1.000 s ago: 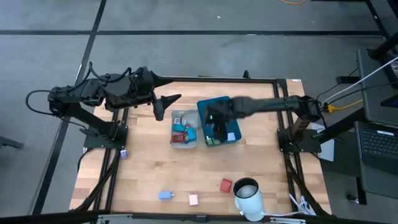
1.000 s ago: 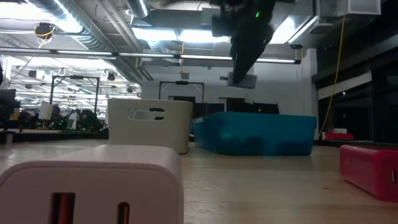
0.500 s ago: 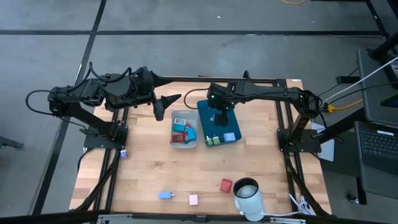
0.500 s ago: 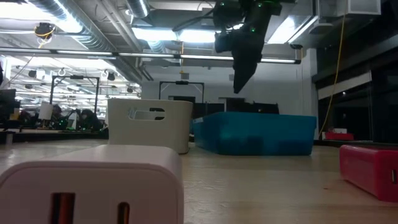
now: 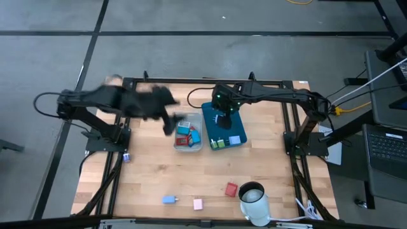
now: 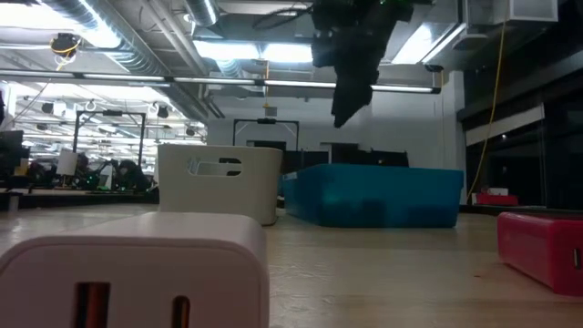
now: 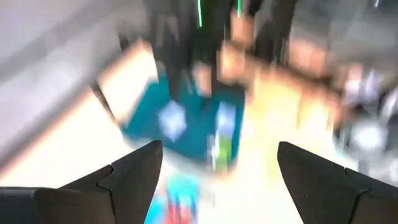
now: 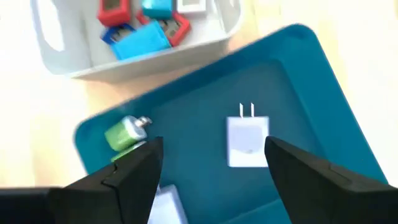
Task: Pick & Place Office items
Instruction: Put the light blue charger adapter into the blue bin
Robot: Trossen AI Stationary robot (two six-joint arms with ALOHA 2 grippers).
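High view: right hand (image 5: 224, 118) hangs over the far part of the large teal rectangular plastic tray (image 5: 207, 122), which sits mid-worktop just right of the pale grey rectangular bin (image 5: 178, 144). Bin holds small red and blue flat office items (image 5: 187, 132). Tray holds a green piece (image 5: 216, 144) and a light blue flat piece (image 5: 234, 140) at its near end. Left hand (image 5: 169, 121) is smeared w/ blur, at the bin's far-left corner. On the bare light wooden worktop (image 5: 146, 172), near edge: a light blue block (image 5: 168, 200), a pink block (image 5: 197, 203), a red block (image 5: 231, 189), beside a white cylindrical cup (image 5: 253, 198).

Low view: right hand (image 6: 351, 96) hangs above the tray (image 6: 373, 196), well clear of its rim. Bin (image 6: 219, 180) stands left of the tray. Pink block (image 6: 137, 269) fills the foreground; red block (image 6: 543, 248) at right.

Left wrist view: heavily blurred; fingers (image 7: 134, 171) stand wide apart, nothing btw. them. Tray (image 7: 180, 134) is ahead, prob. w/ the bin's coloured pieces (image 7: 180, 199) nearer.

Right wrist view: fingers (image 8: 127, 171) spread apart, empty, over the tray (image 8: 298, 87). In it, a white plug-type charger w/ two prongs (image 8: 247, 140) and a green cylindrical piece w/ metal tip (image 8: 126, 132). Bin (image 8: 56, 43) beyond holds red and blue pieces (image 8: 144, 36).
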